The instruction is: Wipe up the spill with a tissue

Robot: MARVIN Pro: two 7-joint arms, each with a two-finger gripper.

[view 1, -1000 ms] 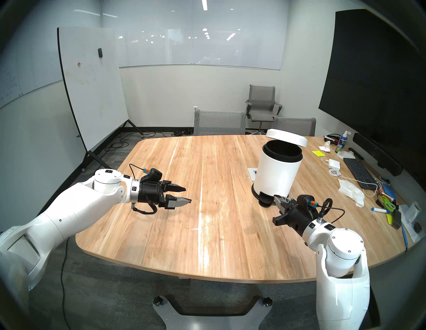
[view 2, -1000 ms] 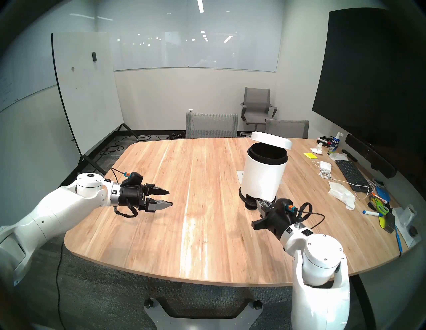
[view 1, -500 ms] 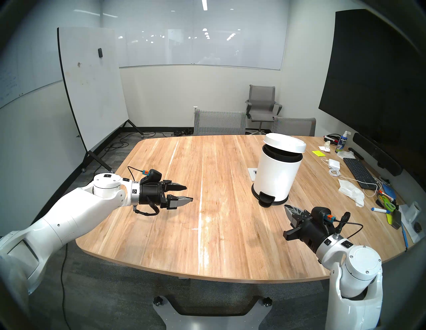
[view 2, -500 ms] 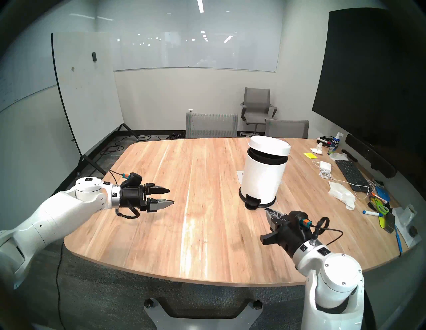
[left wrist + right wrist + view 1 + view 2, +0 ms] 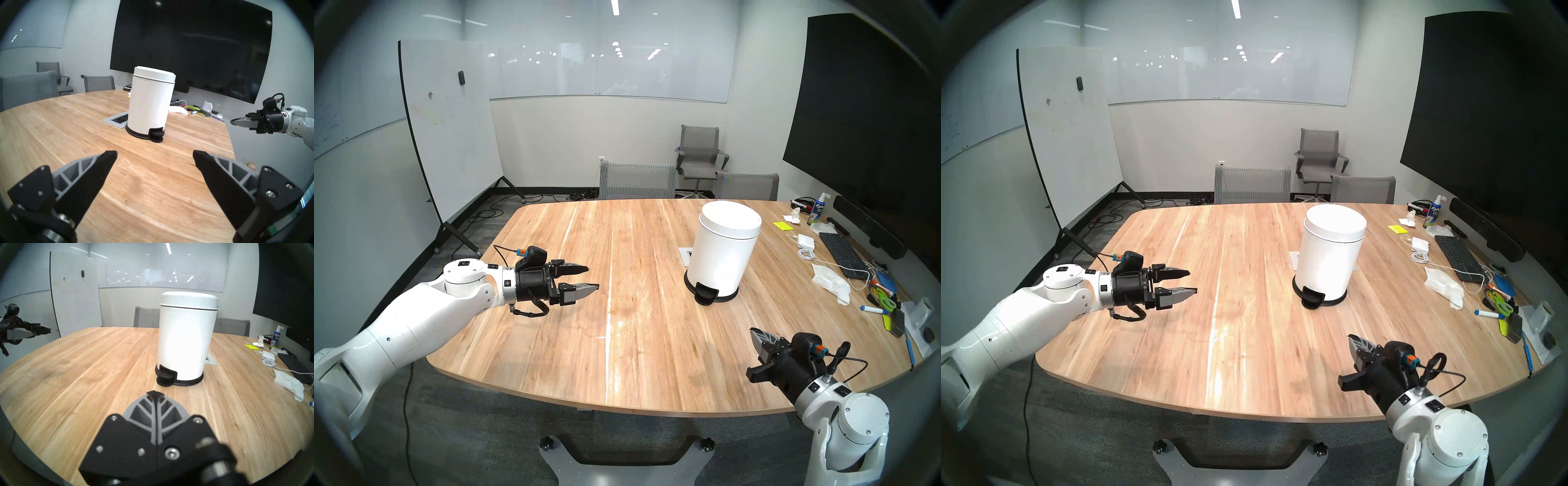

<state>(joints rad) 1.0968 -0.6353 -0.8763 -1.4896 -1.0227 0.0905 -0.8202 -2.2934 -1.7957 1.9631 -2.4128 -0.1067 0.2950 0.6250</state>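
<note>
Meeting room with a large pale wooden table (image 5: pixel 619 322) filling the middle, grey chairs (image 5: pixel 638 180) behind it, a rolling whiteboard (image 5: pixel 449 129) on the left and a big dark wall screen (image 5: pixel 863 118) on the right. On the table's right half stands a white pedal bin (image 5: pixel 723 253) with a black base, lid down, its black foot pedal (image 5: pixel 706 294) facing the robot. No dark blot shows anywhere on the wood; only a faint, slightly darker patch (image 5: pixel 628 310) lies near the table's middle, and whether that is the spill cannot be told. Crumpled white tissues (image 5: pixel 831 281) lie at the far right edge among clutter: a black keyboard (image 5: pixel 841 253), a white charger (image 5: pixel 805 241), yellow sticky notes (image 5: pixel 783 225), green scissors (image 5: pixel 885 300), a white mug (image 5: pixel 207 106), and a spray bottle (image 5: pixel 818 208) whose blue label reads "EXPO". The left gripper (image 5: pixel 590 279) hovers above the table's left side, pointing right, jaws spread wide with nothing between them. The right gripper (image 5: pixel 755 334) hangs over the near right corner, short of the pedal, jaws pressed together and empty.
</note>
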